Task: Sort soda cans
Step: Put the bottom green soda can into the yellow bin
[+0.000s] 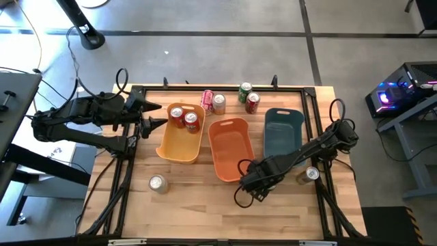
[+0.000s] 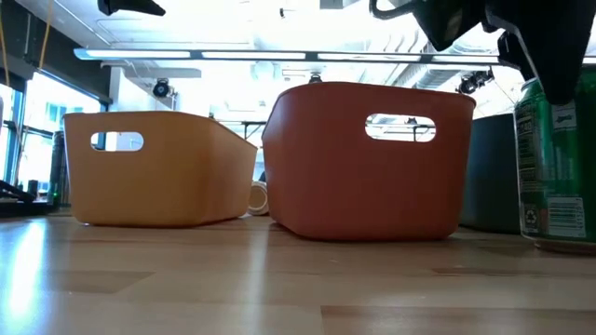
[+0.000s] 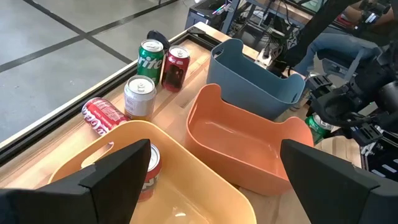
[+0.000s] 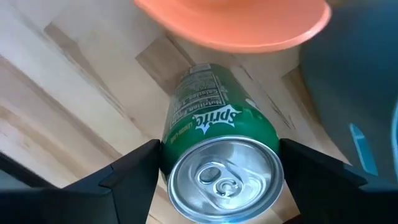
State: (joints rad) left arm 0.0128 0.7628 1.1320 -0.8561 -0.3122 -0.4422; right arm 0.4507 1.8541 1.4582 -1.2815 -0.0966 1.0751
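Taking the high view's far edge as 12 o'clock, the wooden table (image 1: 205, 198) is carrying three bins in a row across its middle: a yellow bin (image 1: 179, 150) at 9, an orange bin (image 1: 229, 154) at the centre and a teal bin (image 1: 283, 137) at 3.

The right arm is reaching in from 3 o'clock. It is covering the green can (image 4: 217, 124) completely in the high view. The low view is cutting that can off at the picture's edge, with the right gripper (image 4: 219, 149) hiding its top. Only the right wrist view is showing the can whole. It is standing upright at 5 o'clock of the orange bin, long axis vertical, silver top facing up. The dark fingers are pressing against its two sides, clamped on it.

The left gripper (image 1: 156, 115) is hovering at the yellow bin's 9 o'clock rim, its fingers spread wide apart around nothing.

Two red cans (image 1: 184, 119) are standing upright inside the yellow bin; one finger is half hiding one of them in the left wrist view.

At 12 o'clock a pink can (image 1: 207, 100) is lying on its side, long axis pointing 12 to 6. A silver can (image 1: 218, 103), a second green can (image 1: 244, 91) and a red can (image 1: 252, 102) are standing upright near it.

A lone can (image 1: 158, 183) is standing at 7 o'clock. Another can (image 1: 312, 174) is standing at 4, beside the right arm, its colour hard to tell.
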